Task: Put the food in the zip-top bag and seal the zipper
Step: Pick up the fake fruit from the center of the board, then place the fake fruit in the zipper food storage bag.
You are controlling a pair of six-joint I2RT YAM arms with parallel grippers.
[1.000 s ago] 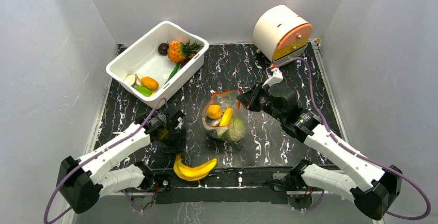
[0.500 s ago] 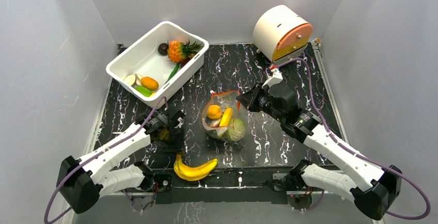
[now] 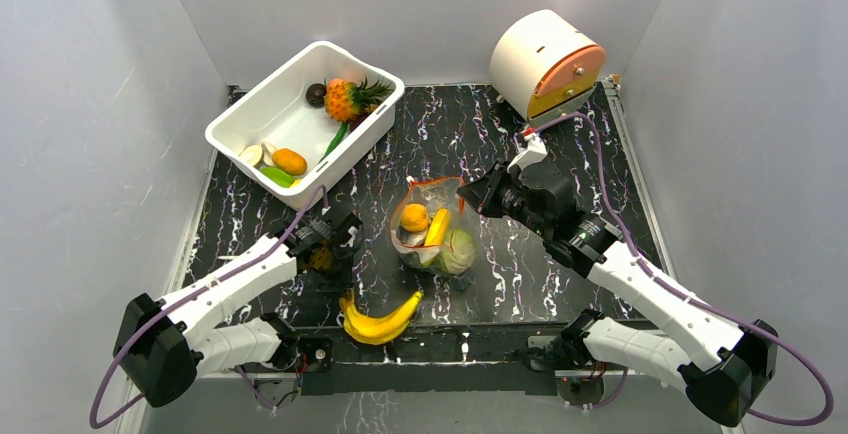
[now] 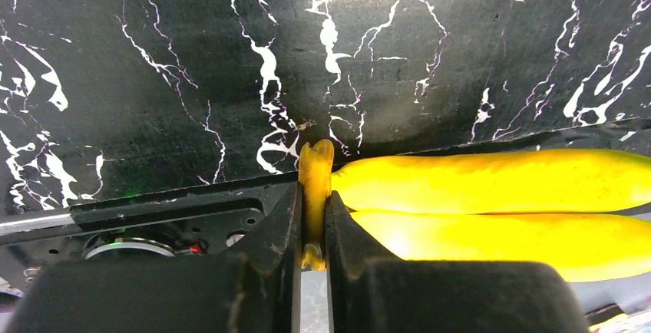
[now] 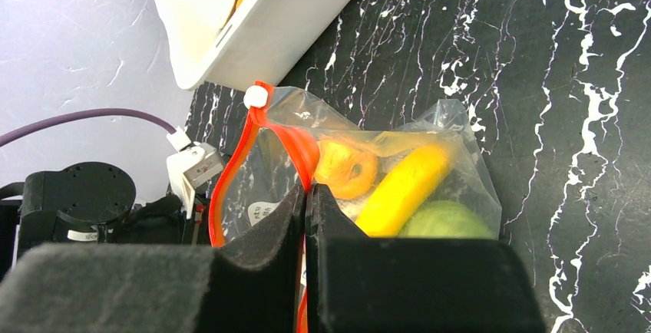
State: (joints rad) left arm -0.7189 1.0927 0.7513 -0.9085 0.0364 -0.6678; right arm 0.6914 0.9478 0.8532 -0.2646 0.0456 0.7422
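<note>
The clear zip-top bag (image 3: 437, 229) stands mid-table, mouth open, holding an orange fruit (image 5: 347, 169), a yellow banana (image 5: 401, 188) and a light-green round fruit (image 5: 444, 220). My right gripper (image 5: 306, 195) is shut on the bag's red zipper strip (image 5: 230, 172), with a white slider (image 5: 256, 97) at the strip's far end. My left gripper (image 4: 313, 210) is shut on the stem of a yellow banana bunch (image 4: 491, 202), which sits near the table's front edge in the top view (image 3: 378, 317).
A white tub (image 3: 262, 130) at the back left holds a pineapple (image 3: 350, 98), an orange piece (image 3: 290, 161) and green pieces. A white and orange drum (image 3: 545, 62) stands at the back right. The table's metal front rail (image 4: 153, 210) is beside the bananas.
My left gripper has closed in on the banana bunch, and the bunch has turned slightly. The right arm and bag have stayed put.
</note>
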